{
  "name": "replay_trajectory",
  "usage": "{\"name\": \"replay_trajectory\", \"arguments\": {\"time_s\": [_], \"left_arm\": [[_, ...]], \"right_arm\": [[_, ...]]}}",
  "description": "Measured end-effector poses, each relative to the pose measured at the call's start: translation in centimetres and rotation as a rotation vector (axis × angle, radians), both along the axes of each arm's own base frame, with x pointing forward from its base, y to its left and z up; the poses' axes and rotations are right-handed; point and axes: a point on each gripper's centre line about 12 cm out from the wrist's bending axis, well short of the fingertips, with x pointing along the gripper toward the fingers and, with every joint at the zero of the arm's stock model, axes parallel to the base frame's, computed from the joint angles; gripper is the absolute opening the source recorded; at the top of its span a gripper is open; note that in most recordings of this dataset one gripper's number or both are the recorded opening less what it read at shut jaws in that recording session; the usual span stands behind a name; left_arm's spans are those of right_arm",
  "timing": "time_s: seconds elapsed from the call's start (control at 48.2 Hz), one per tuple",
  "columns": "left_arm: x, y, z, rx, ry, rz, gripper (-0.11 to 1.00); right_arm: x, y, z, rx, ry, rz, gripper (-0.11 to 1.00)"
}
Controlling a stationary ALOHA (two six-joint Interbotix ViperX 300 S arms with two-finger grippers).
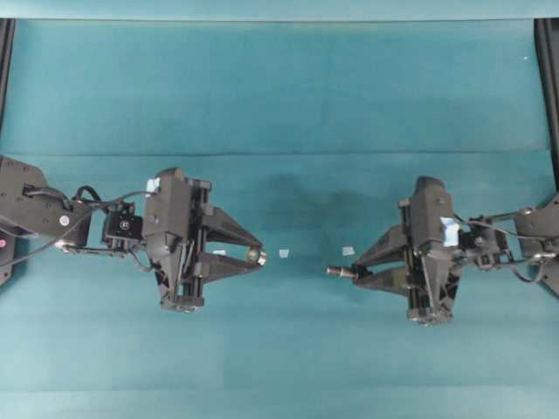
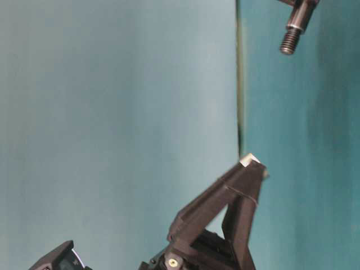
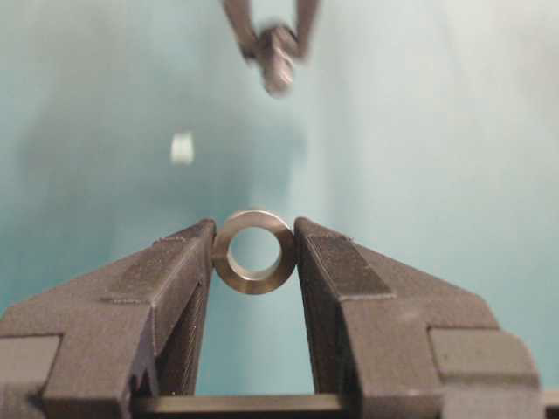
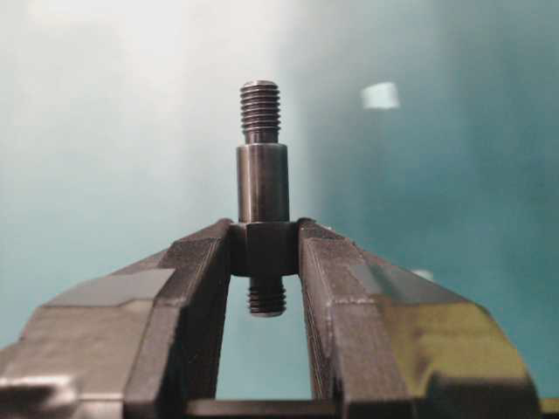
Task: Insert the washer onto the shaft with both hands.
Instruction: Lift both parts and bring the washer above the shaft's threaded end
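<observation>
**Ana:** Overhead view, going left to right: the left gripper [image 1: 258,256] is clamped on the washer [image 1: 257,255] at its fingertips. Across a gap with two tape bits [image 1: 284,253], the right gripper [image 1: 355,272] pinches the shaft [image 1: 337,271].

**Ben:** Which step?

**Ana:** Both parts are grasped and lifted off the table [image 1: 279,96], so I'd say alignment before insertion. The shaft's long axis lies level, threaded tip pointing at the washer, well apart from it.

**Ben:** And the washer?

**Ana:** Its hole faces the shaft, which sits slightly below the washer in this view. Next comes lining up the two axes, then closing the gap slowly.
</observation>
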Motion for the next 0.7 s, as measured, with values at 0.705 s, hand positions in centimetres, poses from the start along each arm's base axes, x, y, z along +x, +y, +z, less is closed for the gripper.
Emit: {"name": "replay_trajectory", "arguments": {"time_s": [0.705], "left_arm": [[1.0,-1.2,-1.1,-0.088,-0.052,-0.007,0.37]], "right_arm": [[1.2,0.5,-2.2,0.052,-0.081,-0.017,0.00]]}}
